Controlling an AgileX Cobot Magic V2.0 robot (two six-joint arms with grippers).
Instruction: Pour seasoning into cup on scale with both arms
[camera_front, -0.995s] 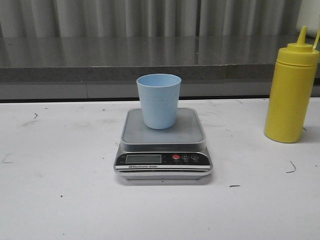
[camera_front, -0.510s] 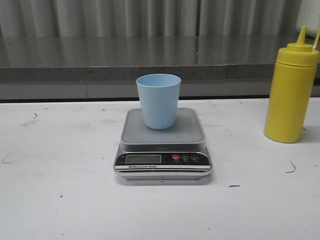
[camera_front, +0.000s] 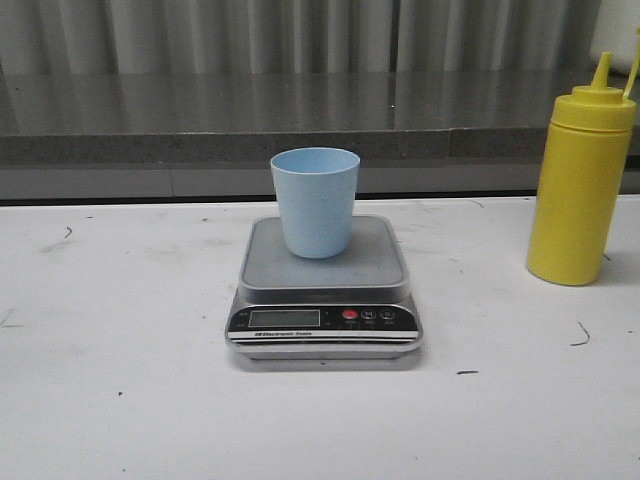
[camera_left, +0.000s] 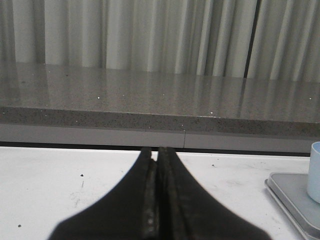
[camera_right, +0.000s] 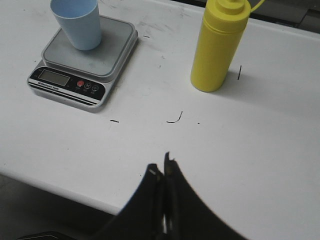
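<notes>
With both my left gripper (camera_left: 156, 200) and right gripper (camera_right: 162, 200) pressed together and empty, I'd spread the right, approach the seasoning (camera_front: 579, 180) standing right of the scale (camera_front: 324, 285); cup (camera_front: 315, 201) sits on it.

cup (camera_front: 315, 201): sits a shade further left in the front view than a second ago; rim also slightly left; upright on the platform as now seen.
scale (camera_front: 324, 290): whole body shifted a trace left in the front view, display and red button with it.
seasoning (camera_front: 581, 181): drawn slightly left in the front view; nozzle tip likewise.
bench marks (camera_front: 581, 337): the dark scuffs on the bench have moved left by the same small amount.
reading: all things shifted together and alike, none against another; the view itself has moved a little, not the things.
</notes>
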